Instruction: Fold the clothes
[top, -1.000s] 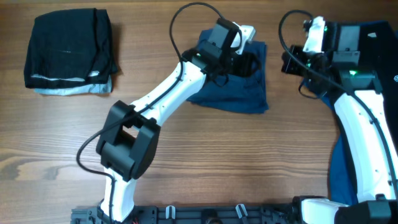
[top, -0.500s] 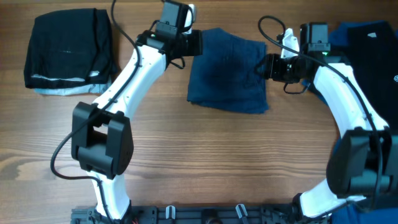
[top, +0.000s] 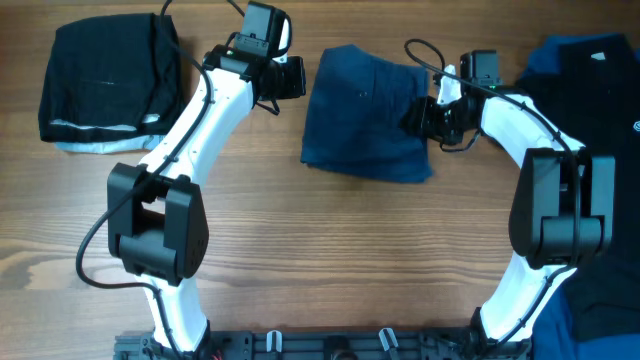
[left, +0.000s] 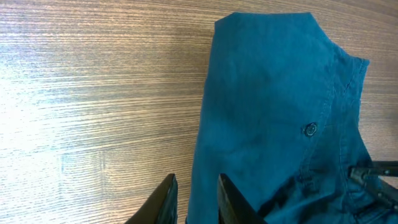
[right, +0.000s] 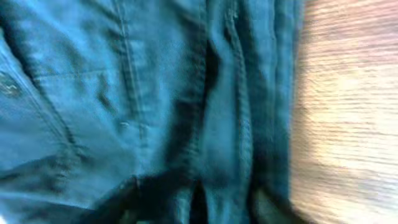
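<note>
**A:** What takes up most of the scene?

**B:** A brown wood-grain desk (top: 350, 250), seen from above. Two white jointed robot arms rise from its near edge. The left arm (top: 215, 110) stretches toward the far edge, left of centre. The right arm (top: 520, 115) bends in from the right edge.

**A:** Where are the clothes?

**B:** In three places. The largest is a loose heap of dark navy and black fabric (top: 600, 90), which fills the far right corner and runs down the right edge. Next is a neatly folded black garment stack (top: 105, 85) in the far left corner, with a thin pale blue layer (top: 110, 146) showing under its near side. The smallest is a pair of folded navy-blue cotton shorts (top: 365, 115), lying flat by the middle of the far edge, between the two arms.

**A:** What are the pincers doing?

**B:** The left gripper (top: 293, 78) sits just beside the left edge of the shorts. Its wrist camera shows two black fingers (left: 165, 198) slightly apart with nothing between them. The right gripper (top: 418, 118) is over the right edge of the shorts. Its wrist camera shows only blurred seams and folds pressed close to the lens. It is parted; I cannot tell whether it is closing.

**A:** Any small details?

**B:** A small round dark button (left: 310, 129) shows on the shorts, near a stitched seam.
</note>
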